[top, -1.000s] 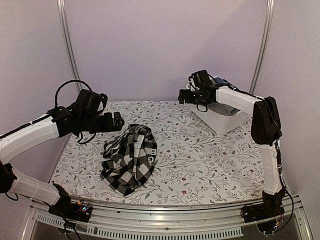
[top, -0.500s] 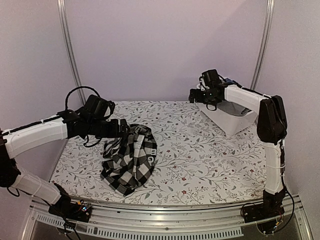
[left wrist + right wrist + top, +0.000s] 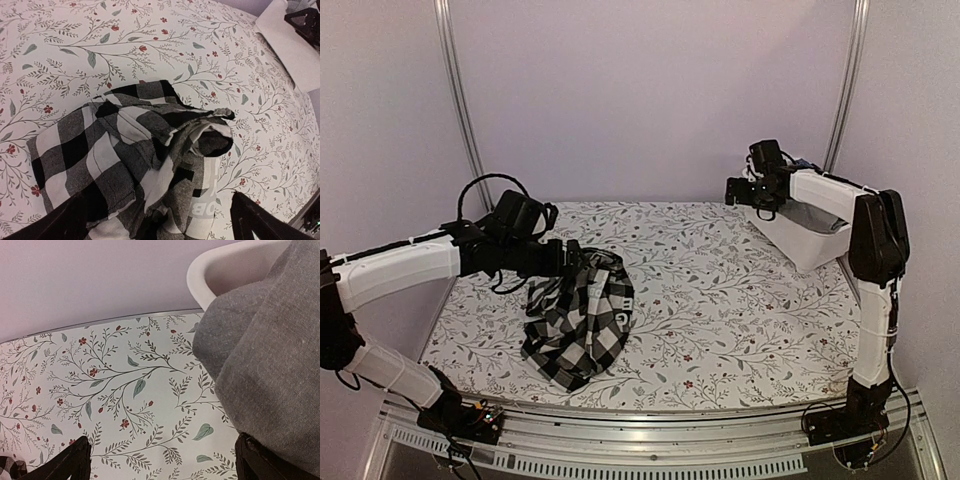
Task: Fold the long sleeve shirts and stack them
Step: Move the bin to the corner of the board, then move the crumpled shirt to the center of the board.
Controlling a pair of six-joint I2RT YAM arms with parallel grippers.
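Top external view: two arms reach over a table [image 3: 720, 300] covered in a floral print. A checked shirt [image 3: 576, 322], black and white, lies crumpled in a heap left of the table's centre, its lower end close to the near edge. The left gripper [image 3: 570, 258] hovers at the heap's far end, jaws spread wide and holding nothing. A white bin [image 3: 798, 250] stands at the far right corner with a grey shirt [image 3: 817, 216] in it. The right gripper [image 3: 738, 190] hangs in the air at the bin's left side, likewise spread to its full width and empty. Left wrist view: the left fingers [image 3: 65, 220] appear as dark tips in the two lower corners, with the bunched folds of the checked shirt between and beyond them; whether either tip touches the cloth cannot be told. A pale strip with printed letters shows among the folds near the lower edge. Right wrist view: the grey shirt drapes over the bin's rounded rim and hangs down towards the table. The right finger [image 3: 260, 462] on that side lies just below the hanging cloth, contact uncertain, and bare floral print fills the gap between the tips.
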